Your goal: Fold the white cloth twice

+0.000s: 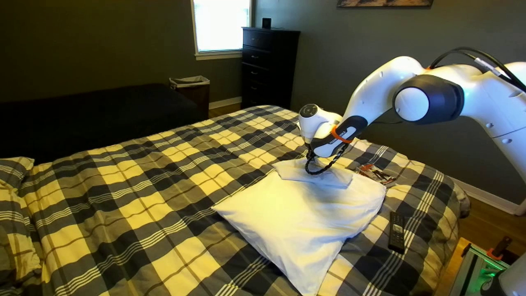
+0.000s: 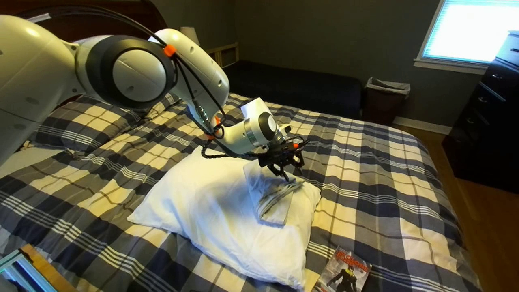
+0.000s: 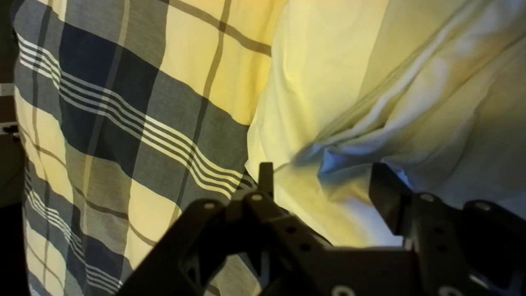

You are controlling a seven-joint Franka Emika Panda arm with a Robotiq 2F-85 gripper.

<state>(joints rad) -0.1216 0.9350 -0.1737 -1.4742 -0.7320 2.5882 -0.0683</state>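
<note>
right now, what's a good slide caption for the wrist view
Open gripper over the creased white cloth on the pillow, plaid bedspread alongside.

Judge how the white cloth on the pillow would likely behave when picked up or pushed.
The white cloth would probably hang floppy, since it lies in soft, bunched creases. Its thin-looking layers suggest it is light for its size. Pushed down, it may sink, because the puffy white pillow beneath looks soft.
</note>
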